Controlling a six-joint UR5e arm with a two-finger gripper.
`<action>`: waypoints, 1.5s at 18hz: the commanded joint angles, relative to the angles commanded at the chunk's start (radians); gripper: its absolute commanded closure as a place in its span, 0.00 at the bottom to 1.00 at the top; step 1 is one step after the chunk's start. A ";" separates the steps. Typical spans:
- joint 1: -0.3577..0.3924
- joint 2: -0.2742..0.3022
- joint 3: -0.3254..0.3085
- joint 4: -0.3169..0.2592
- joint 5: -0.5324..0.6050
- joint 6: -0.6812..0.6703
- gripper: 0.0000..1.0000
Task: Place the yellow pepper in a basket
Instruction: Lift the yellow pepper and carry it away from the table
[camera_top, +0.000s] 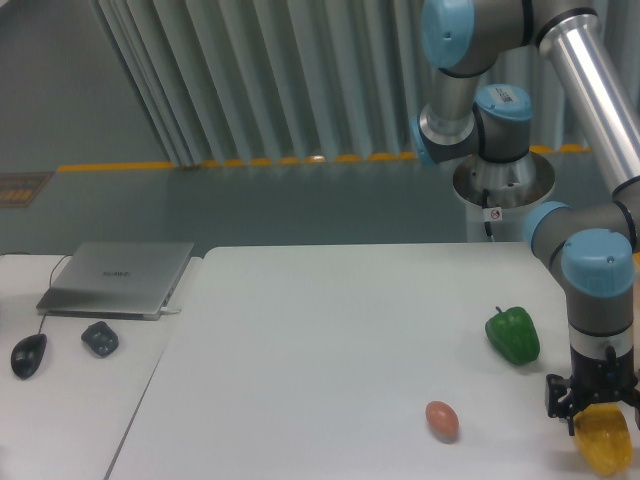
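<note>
The yellow pepper is being pinched by the end effector at the near right corner of the white bench, the black fingers being pressed against its upper part from either side. The pepper's glossy, lobed body is being shown below the fingers (whether it is touching the bench cannot be told). The arm's blue-capped wrist is being held straight above it. A green bell pepper is lying just to the left and farther back, apart from the end effector. An egg is resting nearer the front edge, well left of the yellow pepper. On the adjoining bench at the far left, a closed laptop, a black mouse and a small dark object are being seen.
</note>
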 joint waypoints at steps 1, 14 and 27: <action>-0.006 -0.009 0.000 0.003 -0.002 0.003 0.00; -0.008 0.038 -0.005 0.028 -0.009 0.078 0.56; 0.044 0.222 -0.066 -0.061 -0.012 0.570 0.56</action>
